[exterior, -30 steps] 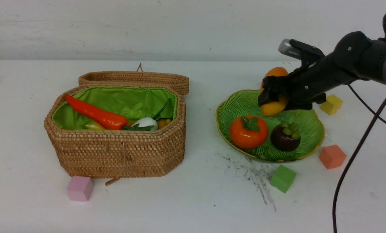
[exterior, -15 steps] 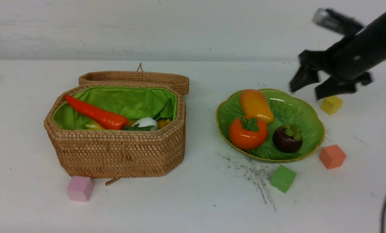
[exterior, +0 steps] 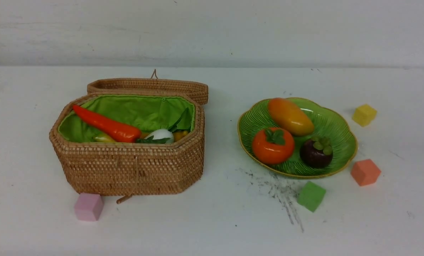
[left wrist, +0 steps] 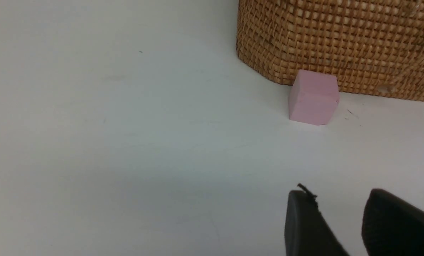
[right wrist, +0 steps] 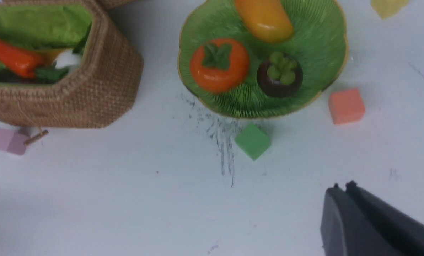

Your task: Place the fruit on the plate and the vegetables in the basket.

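Observation:
On the green plate (exterior: 341,124) lie three fruit: the round orange one (exterior: 273,145), the mango (exterior: 290,116) and the dark purple ball (exterior: 316,153). The open wicker basket (exterior: 126,163) holds the vegetables: a red pepper (exterior: 107,125), a white radish (exterior: 159,134) and a yellow piece (exterior: 103,138). Neither arm shows in the front view. My left gripper (left wrist: 336,193) hovers open and empty over bare table near the basket's wall (left wrist: 339,42). My right gripper (right wrist: 341,188) is shut on nothing, high above the table in front of the plate (right wrist: 331,42).
Small cubes stand around. A pink cube (exterior: 88,207) is at the basket's front corner. The green cube (exterior: 311,196), orange cube (exterior: 365,172) and yellow cube (exterior: 364,115) ring the plate. The basket's lid (exterior: 148,86) lies open behind it. Dark scuff marks (exterior: 283,193) streak the table.
The right gripper let the mango go onto the plate, pulled up and away to the right out of the front view, and shut. The left gripper stayed put.

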Robot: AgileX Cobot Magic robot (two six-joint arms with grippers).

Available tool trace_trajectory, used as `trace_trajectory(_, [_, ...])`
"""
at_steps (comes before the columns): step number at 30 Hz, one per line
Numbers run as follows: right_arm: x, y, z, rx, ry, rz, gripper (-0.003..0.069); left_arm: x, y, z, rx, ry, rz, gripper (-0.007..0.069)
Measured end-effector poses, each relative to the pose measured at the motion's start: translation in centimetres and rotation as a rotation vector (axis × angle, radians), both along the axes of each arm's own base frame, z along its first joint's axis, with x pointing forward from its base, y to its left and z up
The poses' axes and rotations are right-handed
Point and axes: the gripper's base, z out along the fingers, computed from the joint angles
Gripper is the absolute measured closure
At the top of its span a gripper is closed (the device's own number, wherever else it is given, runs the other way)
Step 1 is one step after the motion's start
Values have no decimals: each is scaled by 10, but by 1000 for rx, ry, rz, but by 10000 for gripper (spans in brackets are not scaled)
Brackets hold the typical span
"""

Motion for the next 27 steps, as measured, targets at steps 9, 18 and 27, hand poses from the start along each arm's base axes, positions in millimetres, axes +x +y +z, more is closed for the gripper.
trace_trajectory(9, [-80, -5, -92, 48, -304, -61, 667, 0, 0, 0, 0, 0, 0, 386])
trace_trajectory(18, [-96, -1, -140, 76, -285, -1, 667, 0, 0, 0, 0, 0, 0, 386])
trace_trajectory(27, [-94, -4, -140, 30, -311, -11, 664, 0, 0, 0, 0, 0, 0, 386])
